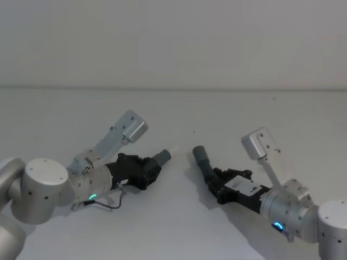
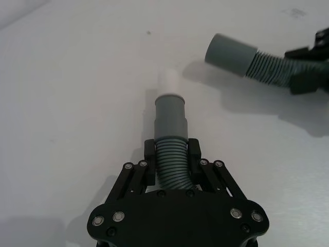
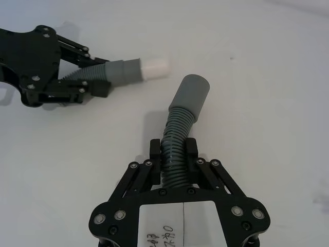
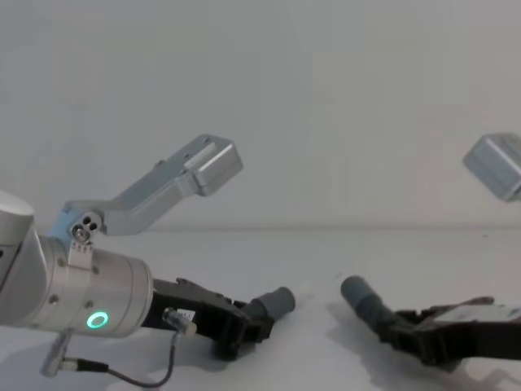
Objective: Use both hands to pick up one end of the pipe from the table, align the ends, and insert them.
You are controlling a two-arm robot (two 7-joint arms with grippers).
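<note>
Pipe white-tip piece (image 2: 169,116) clamped: L gripper (image 2: 171,153) | socket piece (image 3: 191,95) clamped: R gripper (image 3: 174,152) | ends (image 1: 162,157) apart, prob. lifted

White label (image 3: 177,226) on right pincer (image 3: 174,151), handwritten marks not legible

Low in the frame, on the white table (image 1: 173,108), the left gripper (image 1: 153,167) clamps the left hose piece (image 1: 161,157) and the right gripper (image 1: 213,177) clamps the right hose piece (image 1: 201,157) (cuffs facing, apart at centre).
</note>
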